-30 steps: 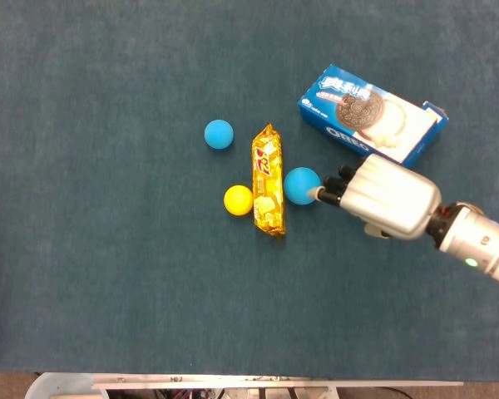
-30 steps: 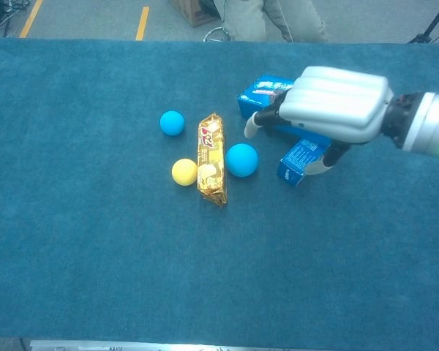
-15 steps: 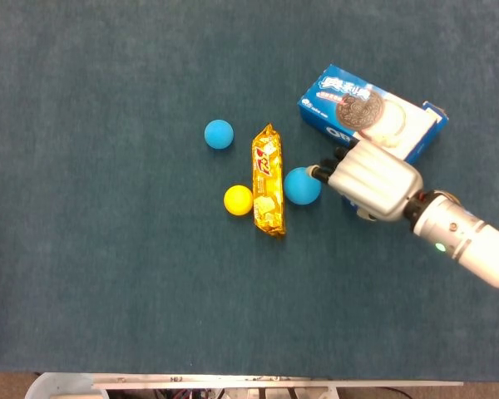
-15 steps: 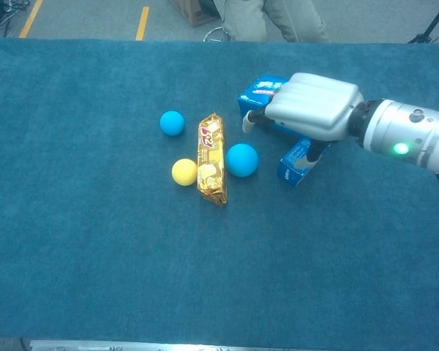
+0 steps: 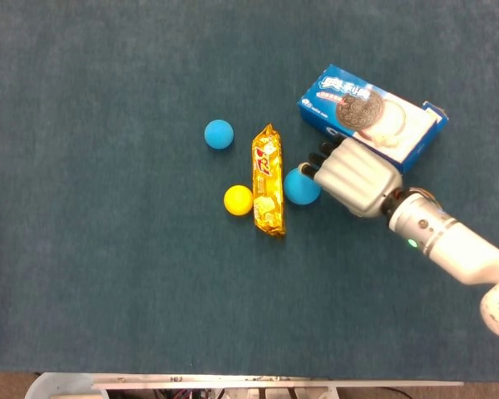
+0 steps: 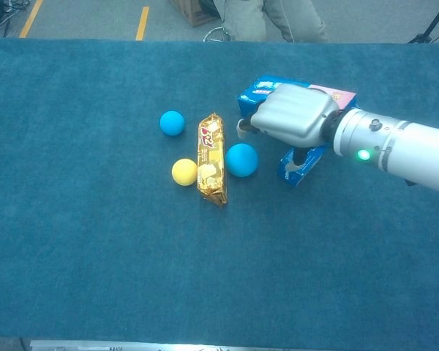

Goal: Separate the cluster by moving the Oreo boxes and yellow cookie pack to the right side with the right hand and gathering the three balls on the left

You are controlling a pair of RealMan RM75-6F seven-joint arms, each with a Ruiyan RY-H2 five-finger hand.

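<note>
head view: looks straight down on the blue cloth table (image 5: 108,274), showing the printed top face of one oreo box (image 5: 372,115) with its cookie picture
chest view: looks across the table, showing floor with yellow tape and a person's legs (image 6: 278,18) beyond the far edge (none of that shows from above); the right hand (image 6: 291,117) covers parts of both boxes here
oreo boxes: two counted, one lying flat at the right of the cluster, the other below the right hand
yellow cookie pack: one (image 5: 268,180), lying lengthwise between the balls
balls: three: a small blue ball (image 5: 219,134) left of the pack's far end, a yellow ball (image 5: 238,199) touching the pack's left side, a larger blue ball (image 5: 301,185) just beside its right side
right hand state: knuckles up, fingers (image 5: 320,160) reaching over the gap between larger blue ball and flat box; cannot tell whether they are curled or holding anything
left hand: in neither view
</note>
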